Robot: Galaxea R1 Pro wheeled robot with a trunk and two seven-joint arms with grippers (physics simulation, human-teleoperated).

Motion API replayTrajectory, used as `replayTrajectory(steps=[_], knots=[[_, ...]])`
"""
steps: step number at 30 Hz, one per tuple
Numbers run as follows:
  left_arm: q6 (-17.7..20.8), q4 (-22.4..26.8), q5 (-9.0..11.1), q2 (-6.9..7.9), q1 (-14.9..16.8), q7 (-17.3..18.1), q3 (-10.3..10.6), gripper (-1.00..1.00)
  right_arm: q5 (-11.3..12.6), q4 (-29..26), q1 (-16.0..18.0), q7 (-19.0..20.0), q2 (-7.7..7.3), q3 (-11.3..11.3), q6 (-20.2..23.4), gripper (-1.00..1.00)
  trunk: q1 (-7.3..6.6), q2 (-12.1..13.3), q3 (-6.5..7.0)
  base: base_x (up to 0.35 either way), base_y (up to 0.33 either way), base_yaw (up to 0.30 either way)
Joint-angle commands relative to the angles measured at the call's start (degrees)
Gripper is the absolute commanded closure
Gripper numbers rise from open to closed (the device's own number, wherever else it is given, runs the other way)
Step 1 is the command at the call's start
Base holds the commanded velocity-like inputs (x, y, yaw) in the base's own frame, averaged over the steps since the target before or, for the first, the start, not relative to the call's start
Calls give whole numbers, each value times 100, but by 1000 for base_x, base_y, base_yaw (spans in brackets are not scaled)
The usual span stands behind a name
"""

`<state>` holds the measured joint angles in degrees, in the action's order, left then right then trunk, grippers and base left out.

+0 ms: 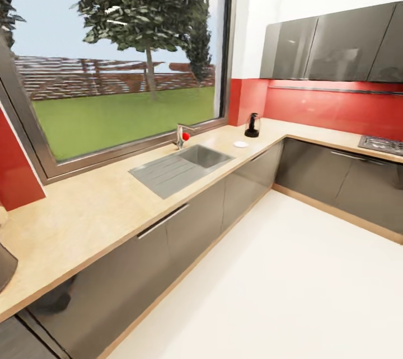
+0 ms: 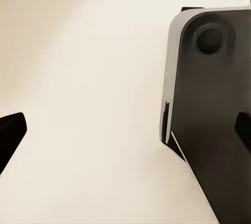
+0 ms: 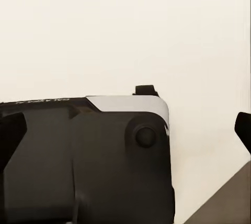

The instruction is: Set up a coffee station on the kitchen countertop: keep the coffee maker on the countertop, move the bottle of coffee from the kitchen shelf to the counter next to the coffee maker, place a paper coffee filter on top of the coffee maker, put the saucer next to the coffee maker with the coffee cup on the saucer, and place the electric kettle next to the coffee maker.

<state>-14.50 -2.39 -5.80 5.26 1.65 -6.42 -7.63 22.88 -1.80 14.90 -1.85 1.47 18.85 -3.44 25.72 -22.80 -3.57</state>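
Note:
A small black appliance [image 1: 252, 124], either the coffee maker or the kettle, stands far off in the counter's corner against the red wall. A flat white disc [image 1: 240, 144], perhaps the saucer, lies on the counter just in front of it. The coffee bottle, cup and shelf are out of view. My left gripper [image 2: 125, 130] is open, its dark fingertips [image 2: 10, 136] far apart over pale floor with nothing between them. My right gripper [image 3: 125, 130] is open too, hanging above my own dark base [image 3: 83, 166].
A long beige countertop [image 1: 95, 208] runs under a big window to the corner, with a steel sink [image 1: 182, 168] and tap [image 1: 181, 136]. A hob [image 1: 383, 144] sits at the right. Grey cabinets line both walls. White floor [image 1: 280, 286] spreads wide. A grey object [image 1: 5, 264] shows at the left edge.

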Motion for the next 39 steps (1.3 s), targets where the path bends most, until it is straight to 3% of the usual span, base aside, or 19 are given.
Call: replayTrajectory(steps=[1,27,39], knots=[[-47,-25,-61,1,10,-26,-45,-100,50,5,5,-16,2,49,-16,-100,6,-12,-12,260,-234,-266],[-68,-25,-61,15,10,-26,-52,-100,46,13,5,-17,6,55,-16,-100,6,-12,-12,283,-204,-21],[-70,-25,-61,16,10,-26,-54,-100,43,13,5,-17,3,50,-16,-100,6,-12,-12,306,-167,-239]])
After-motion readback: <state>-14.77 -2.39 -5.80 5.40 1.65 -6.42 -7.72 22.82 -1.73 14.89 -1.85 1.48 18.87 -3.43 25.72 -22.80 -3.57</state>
